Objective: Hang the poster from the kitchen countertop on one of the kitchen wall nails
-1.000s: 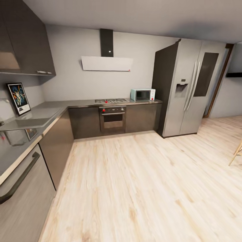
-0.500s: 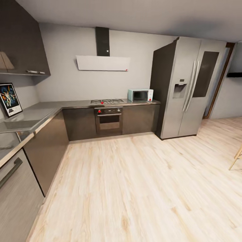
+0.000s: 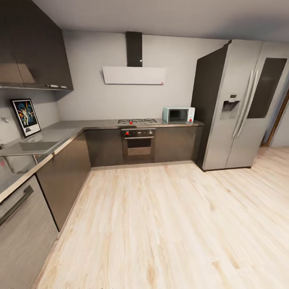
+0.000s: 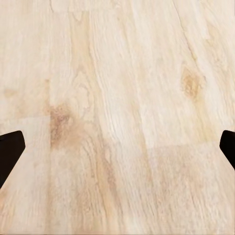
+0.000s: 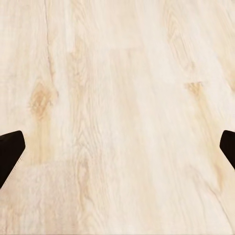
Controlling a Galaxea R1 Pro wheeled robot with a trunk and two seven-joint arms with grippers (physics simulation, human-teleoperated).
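**Poster on countertop, grippers clear of it**

I am seeing the poster (image 3: 25,117) standing upright, long axis vertical, leaning on the wall atop the glossy grey kitchen countertop (image 3: 48,138). I am holding the left gripper (image 4: 117,152) and right gripper (image 5: 117,152) spread wide, empty, over pale wood floor (image 3: 168,224), well apart from it.

Open pale wood floor (image 3: 168,224) lies ahead of me from six o'clock up to the cabinets at twelve. At nine o'clock the kitchen countertop (image 3: 48,138) runs along the wall, its dark cabinets (image 3: 64,176) closing that side. The poster (image 3: 25,117) leans at ten o'clock, upper cupboards (image 3: 36,48) overhanging it. The fridge (image 3: 241,104) blocks two o'clock. My left gripper (image 4: 117,152) and right gripper (image 5: 117,152) hang spread wide above bare boards.
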